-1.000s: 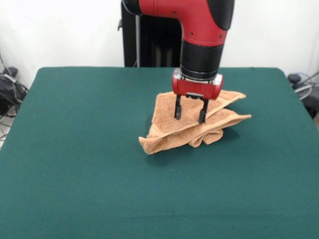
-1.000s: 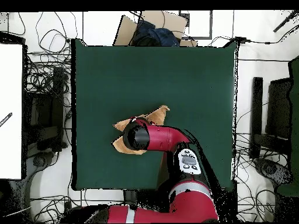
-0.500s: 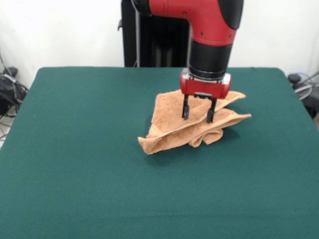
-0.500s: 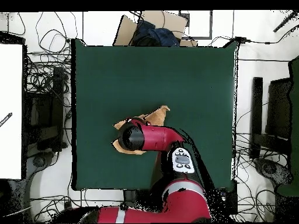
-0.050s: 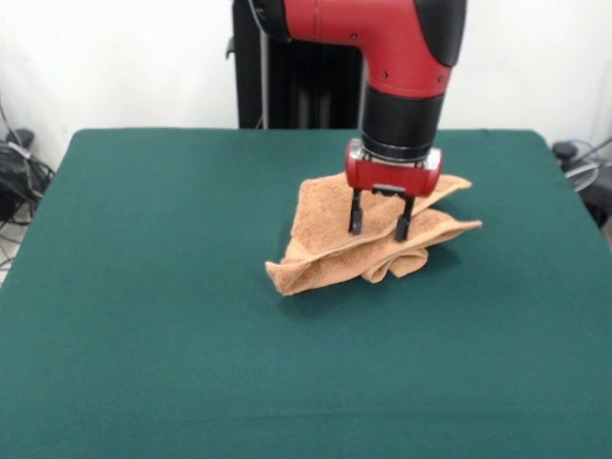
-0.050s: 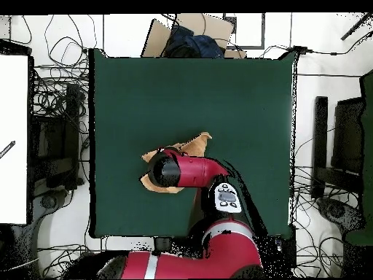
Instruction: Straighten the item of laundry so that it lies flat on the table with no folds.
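The towel (image 5: 368, 234) lies crumpled in folds near the middle of the table (image 5: 143, 316). The gripper (image 5: 379, 225) hangs over it, fingers spread and apparently holding nothing. No label or writing shows.

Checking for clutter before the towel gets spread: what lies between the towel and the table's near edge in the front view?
Nothing: in the front view, only bare green table lies between the crumpled towel and that edge.

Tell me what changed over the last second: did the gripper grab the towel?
The gripper shifted toward the picture's right in the front view, above the towel, fingers open throughout, nothing grasped. The towel stayed crumpled in the same spot on the table.
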Motion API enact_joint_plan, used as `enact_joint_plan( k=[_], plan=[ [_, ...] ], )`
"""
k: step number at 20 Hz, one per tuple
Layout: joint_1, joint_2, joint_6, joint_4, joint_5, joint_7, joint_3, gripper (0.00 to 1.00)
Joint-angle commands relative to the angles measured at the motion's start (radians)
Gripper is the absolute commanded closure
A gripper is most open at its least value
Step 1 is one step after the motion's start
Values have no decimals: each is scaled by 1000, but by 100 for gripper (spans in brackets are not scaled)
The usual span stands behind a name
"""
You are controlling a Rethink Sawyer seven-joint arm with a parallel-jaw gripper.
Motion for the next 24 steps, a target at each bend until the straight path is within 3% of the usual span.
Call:
enact_joint_plan(
  k=[1,11,12,22,24],
  plan=[
    [-3,24,-58,-41,-26,96,66,0],
    [23,16,-55,-42,-20,113,37,0],
    [9,16,-57,-37,-21,108,52,100],
    [31,12,-53,-46,-22,111,27,100],
    [68,-10,-24,-45,-4,136,-14,100]
  ],
)
